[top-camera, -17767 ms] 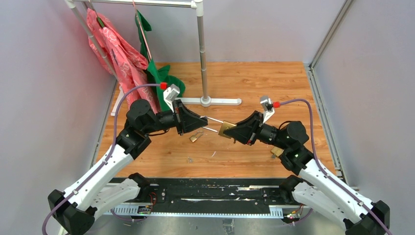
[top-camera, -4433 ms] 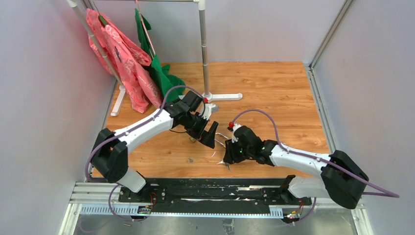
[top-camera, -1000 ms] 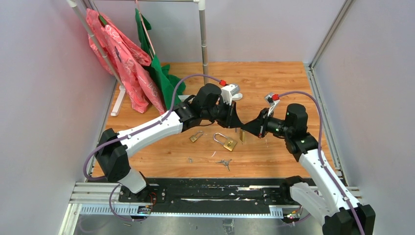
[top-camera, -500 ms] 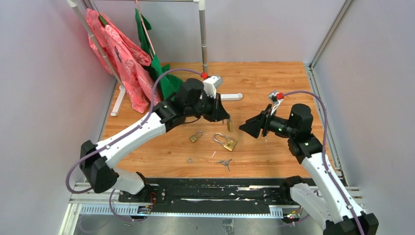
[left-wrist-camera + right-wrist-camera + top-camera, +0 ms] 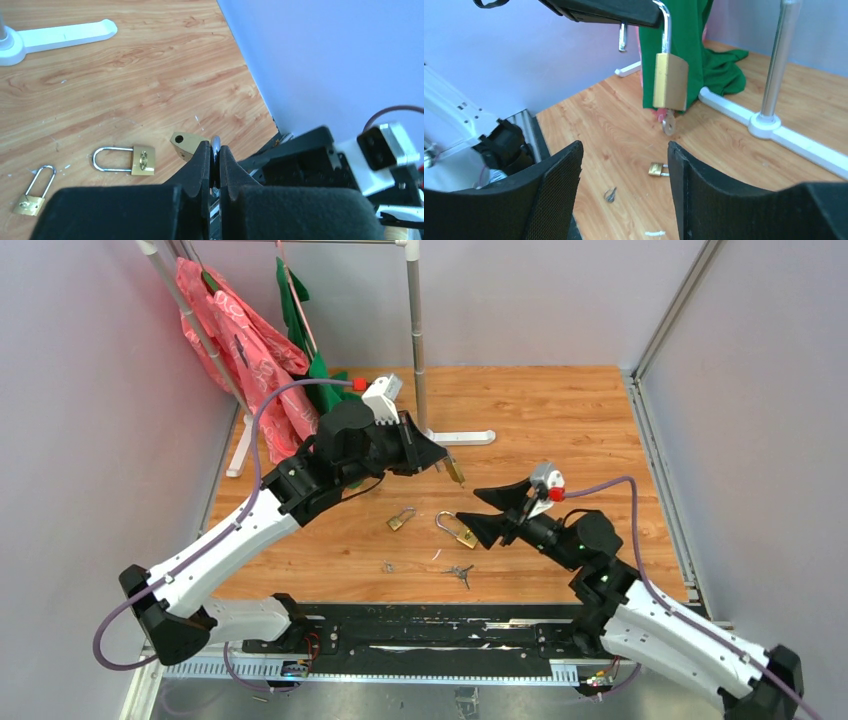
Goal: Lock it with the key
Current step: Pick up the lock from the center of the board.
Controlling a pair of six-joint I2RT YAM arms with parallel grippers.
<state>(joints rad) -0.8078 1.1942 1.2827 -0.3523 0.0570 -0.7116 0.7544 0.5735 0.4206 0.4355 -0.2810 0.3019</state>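
Observation:
My left gripper is shut on the steel shackle of a brass padlock and holds it in the air above the wooden floor. In the right wrist view the padlock hangs upright from the left fingers, its shackle swung open, with a key sticking out of its underside. In the left wrist view the left gripper pinches the shackle and the brass body shows beside it. My right gripper is open and empty, lower than the padlock and facing it.
On the floor lie a medium padlock and a small padlock, both open, and a bunch of keys. A clothes rack with a white foot stands behind, with pink and green garments at the left.
My left gripper has moved toward the back with the padlock. My right arm has dropped lower, its open gripper now below and facing the padlock.

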